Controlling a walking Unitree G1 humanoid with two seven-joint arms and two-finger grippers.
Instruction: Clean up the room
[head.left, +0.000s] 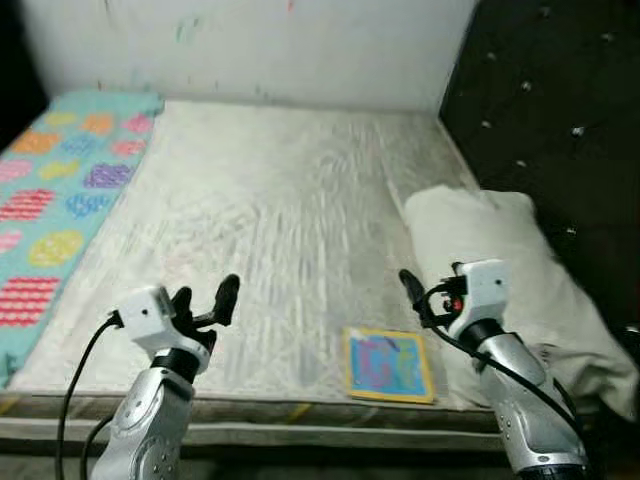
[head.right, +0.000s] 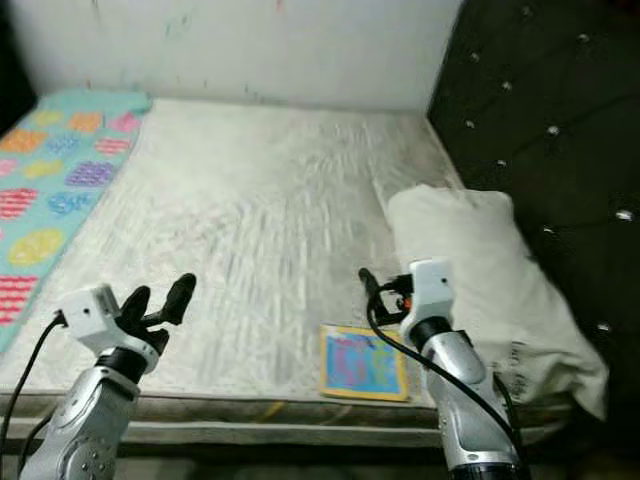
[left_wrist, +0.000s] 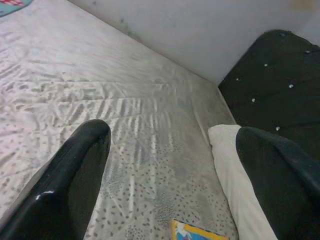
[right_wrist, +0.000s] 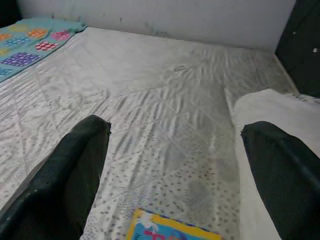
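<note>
While the book (head.left: 388, 365) lies flat on the mattress (head.left: 290, 210) close to its near edge, toward the right-hand corner, nothing is gripped yet — this looks like the approach step of the tidy-up, with the pick not yet begun. It's a thin, yellow-bordered book with a blue and pink cover, and its right side sits just beside the near end of the pillow (head.left: 510, 270), which runs along the mattress's right edge against the black tufted headboard (head.left: 560, 110). Right gripper (head.left: 430, 295) hovers above the mattress just beyond the book's far right corner, fingers spread wide and empty; from the right wrist view the book's yellow edge (right_wrist: 172, 229) shows low between the two spread fingers (right_wrist: 70, 175), so it's roughly lined up but apart from it. Left gripper (head.left: 205, 305) hangs over the near edge well to the left of the book, fingers likewise parted with nothing in them. My read: the next move calls for the right gripper to drop and draw back toward the near edge, and because the book lies flush on soft quilting, a finger will likely have to get under an edge, or slide it off the near edge, to get a hold. Far off at the left edge lies a teal patterned blanket (head.left: 60, 190).
</note>
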